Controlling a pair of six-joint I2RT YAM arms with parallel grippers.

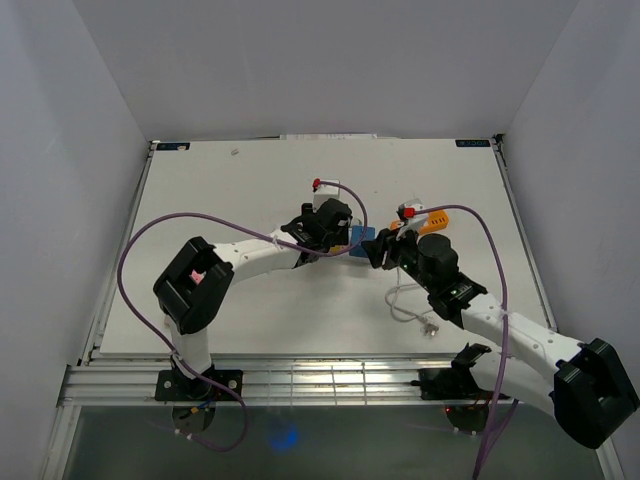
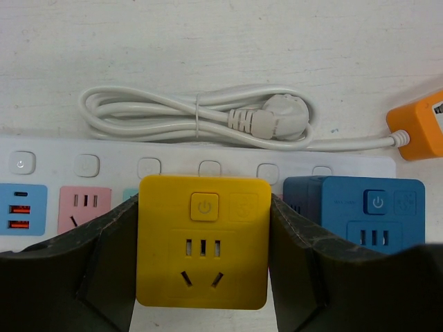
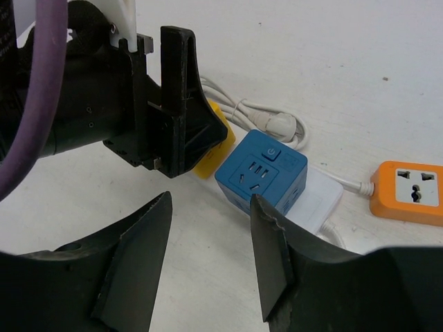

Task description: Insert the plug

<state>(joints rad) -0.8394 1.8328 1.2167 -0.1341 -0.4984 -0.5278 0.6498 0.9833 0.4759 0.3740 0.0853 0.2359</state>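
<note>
**Left gripper clamps yellow cube, right gripper hangs open**

From their bases at the near edge, the left arm (image 1: 250,255) bends at its elbow and reaches rightward, and the right arm (image 1: 500,320) stretches leftward. Their wrists meet near the middle of the table (image 1: 250,180).

The left gripper (image 2: 203,228) is closed on the yellow socket cube (image 2: 201,277), one finger pressed on each side. The right gripper (image 3: 208,228) has its fingers spread and holds nothing. It faces the blue socket cube (image 3: 261,173), which sits just beside the yellow one.

Both cubes sit against the white power strip (image 2: 173,158). Whether they are seated in it cannot be told. Beyond the strip, the white plug (image 2: 280,123) lies loose on the table with its bundled cable (image 2: 152,114), and an orange socket (image 3: 412,192) is near.
</note>
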